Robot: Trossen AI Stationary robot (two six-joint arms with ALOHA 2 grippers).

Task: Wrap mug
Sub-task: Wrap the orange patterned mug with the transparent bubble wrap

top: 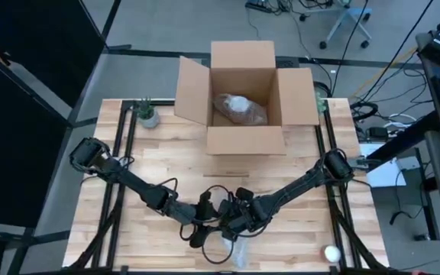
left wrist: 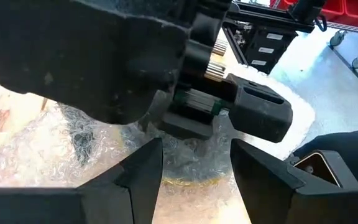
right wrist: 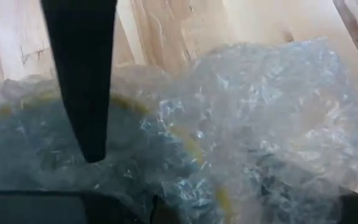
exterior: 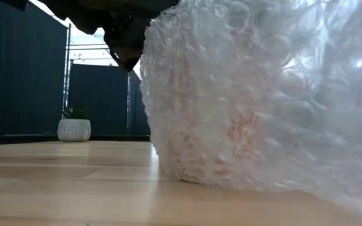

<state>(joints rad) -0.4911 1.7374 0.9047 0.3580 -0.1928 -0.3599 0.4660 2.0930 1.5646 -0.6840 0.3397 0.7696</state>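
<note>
Clearly both grippers meet over the clear bubble-wrap bundle (exterior: 256, 100) to fold it: left gripper (left wrist: 194, 168) open above it; right gripper (top: 239, 229), cannot tell.

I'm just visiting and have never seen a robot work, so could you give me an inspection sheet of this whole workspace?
Surface: light wooden table.
Job's things: clear bubble wrap bundle at the near edge, a yellow-rimmed shape inside; open brown cardboard box holding a wrapped item.
Clutter: small potted plant; white ball.
Grippers: left end effector open above the wrap; right end effector beside it, state unclear.
Cables: black loops under the arms.
Surroundings: dark screens, office chair.
</note>
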